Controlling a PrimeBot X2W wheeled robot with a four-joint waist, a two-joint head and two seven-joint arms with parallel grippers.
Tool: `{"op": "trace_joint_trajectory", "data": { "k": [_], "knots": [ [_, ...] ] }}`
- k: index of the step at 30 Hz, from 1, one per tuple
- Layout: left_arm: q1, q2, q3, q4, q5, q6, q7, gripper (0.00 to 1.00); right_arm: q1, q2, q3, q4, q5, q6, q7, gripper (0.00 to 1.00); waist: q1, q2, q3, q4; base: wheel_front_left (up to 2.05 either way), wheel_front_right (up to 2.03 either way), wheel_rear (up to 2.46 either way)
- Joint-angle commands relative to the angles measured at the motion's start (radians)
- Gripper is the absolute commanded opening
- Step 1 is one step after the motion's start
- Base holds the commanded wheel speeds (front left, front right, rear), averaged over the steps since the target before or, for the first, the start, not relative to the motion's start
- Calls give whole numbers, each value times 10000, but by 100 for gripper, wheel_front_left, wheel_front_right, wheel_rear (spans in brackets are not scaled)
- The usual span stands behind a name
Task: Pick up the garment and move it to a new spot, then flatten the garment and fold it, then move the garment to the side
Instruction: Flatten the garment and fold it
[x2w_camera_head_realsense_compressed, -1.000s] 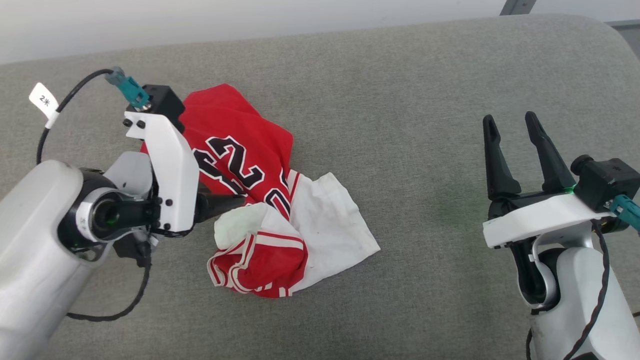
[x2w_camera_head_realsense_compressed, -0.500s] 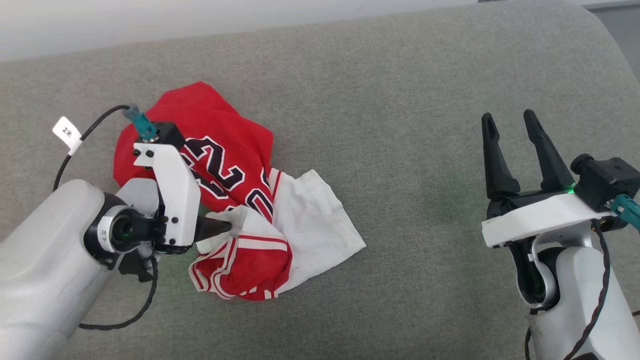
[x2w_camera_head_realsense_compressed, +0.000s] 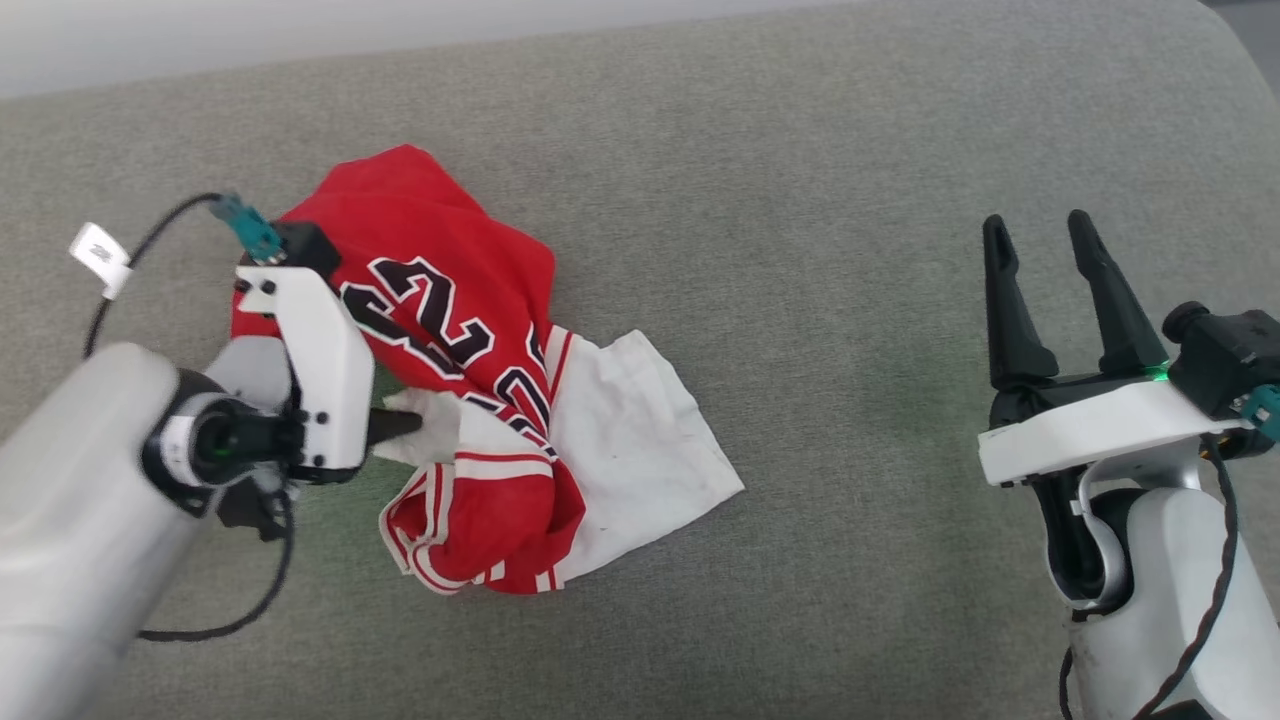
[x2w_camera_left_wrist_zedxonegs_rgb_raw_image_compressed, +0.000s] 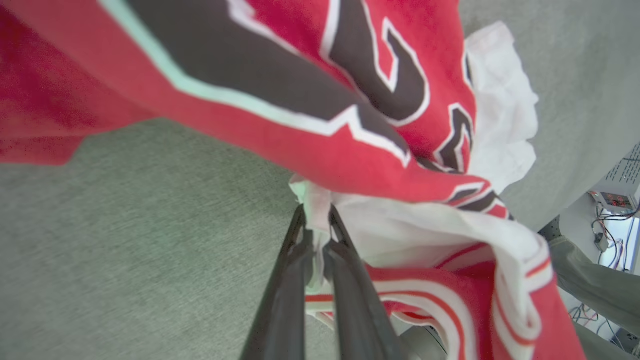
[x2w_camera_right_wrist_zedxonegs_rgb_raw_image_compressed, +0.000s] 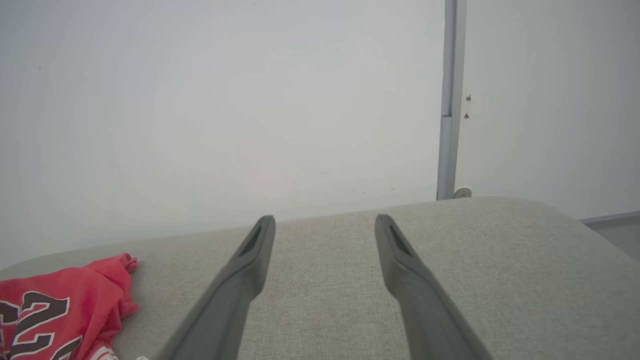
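Where the head camera looks down, the garment (x2w_camera_head_realsense_compressed: 480, 400) lies crumpled on the grey padded surface (x2w_camera_head_realsense_compressed: 800, 250), left of centre, with its black white-outlined numerals facing up and a white sleeve spread toward the right. The left gripper (x2w_camera_head_realsense_compressed: 405, 425) reaches in from the left, its dark tip against a white fold at the garment's near-left edge. The right gripper (x2w_camera_head_realsense_compressed: 1038, 225) stands well apart at the right, above bare surface, with its two fingers spread and nothing between them.

Left wrist view: the left gripper (x2w_camera_left_wrist_zedxonegs_rgb_raw_image_compressed: 316, 212) has its two fingers drawn together on a fold of white cloth, which is pinched between the tips. Red cloth with large black lettering (x2w_camera_left_wrist_zedxonegs_rgb_raw_image_compressed: 350, 165) arches over the fingers. Striped red-and-white trim lies to their right, and grey surface (x2w_camera_left_wrist_zedxonegs_rgb_raw_image_compressed: 125, 225) to their left.

Right wrist view: the right gripper (x2w_camera_right_wrist_zedxonegs_rgb_raw_image_compressed: 325, 222) shows both fingers wide apart over the surface (x2w_camera_right_wrist_zedxonegs_rgb_raw_image_compressed: 500, 275), with a pale wall (x2w_camera_right_wrist_zedxonegs_rgb_raw_image_compressed: 250, 100) behind. A red corner of the garment (x2w_camera_right_wrist_zedxonegs_rgb_raw_image_compressed: 60, 305) sits at the lower left, clear of the fingers.
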Motion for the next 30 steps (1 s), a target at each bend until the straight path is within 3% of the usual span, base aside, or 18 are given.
{"op": "trace_joint_trajectory", "data": {
  "k": [1, 7, 14, 22, 23, 24, 26, 27, 28, 29, 30],
  "knots": [
    [38, 252, 183, -213, -82, -37, -125, 0, 4, -1, -63, -61, -24, -7, 8, 100, 0, 0, -27, 106, 0, 0, 0],
    [375, 956, 717, -1164, -146, 23, -717, 0, 32, -1, -228, -147, -132, -5, 98, 100, 0, 0, -51, 444, 0, 0, 0],
    [1295, 2053, 1496, -2054, -263, 415, -1677, 0, -21, 1, -287, -240, -241, -7, 205, 100, 0, 0, -70, 857, 0, 0, 0],
    [2664, 2801, 1913, -1485, -195, 721, -2817, 0, -79, 1, -285, -403, -344, -7, 402, 100, 0, 0, -17, 1043, 0, 0, 0],
    [2781, 2761, 1921, -1317, -241, 743, -2903, 7, -78, -4, -292, -419, -361, -7, 414, 100, 0, 0, -8, 1057, 0, 0, 0],
    [2874, 2774, 1892, -1131, -176, 712, -2990, 26, -81, -4, -291, -434, -372, -7, 446, 100, 0, 0, 1, 1067, 0, 0, 0],
    [2975, 2688, 1820, -708, -61, 645, -3160, 33, -85, 1, -291, -454, -396, -6, 502, 100, 0, 0, 12, 1094, 0, 0, 0],
    [3002, 2580, 1814, -456, -64, 610, -3253, 49, -85, 1, -284, -459, -406, -7, 511, 100, 0, 0, 10, 1110, 0, 0, 0],
    [3011, 2467, 1783, -192, -49, 527, -3340, 54, -88, -2, -287, -466, -401, -7, 535, 100, 0, 0, 6, 1123, 0, 0, 0],
    [2993, 2349, 1775, 42, -69, 461, -3449, 49, -91, -2, -274, -466, -381, -7, 550, 100, 0, 0, -3, 1137, 0, 0, 0],
    [2959, 2217, 1830, 323, -157, 385, -3552, 73, -96, -1, -223, -466, -380, -7, 602, 100, 0, 0, -17, 1147, 0, 0, 0]
  ]
}}
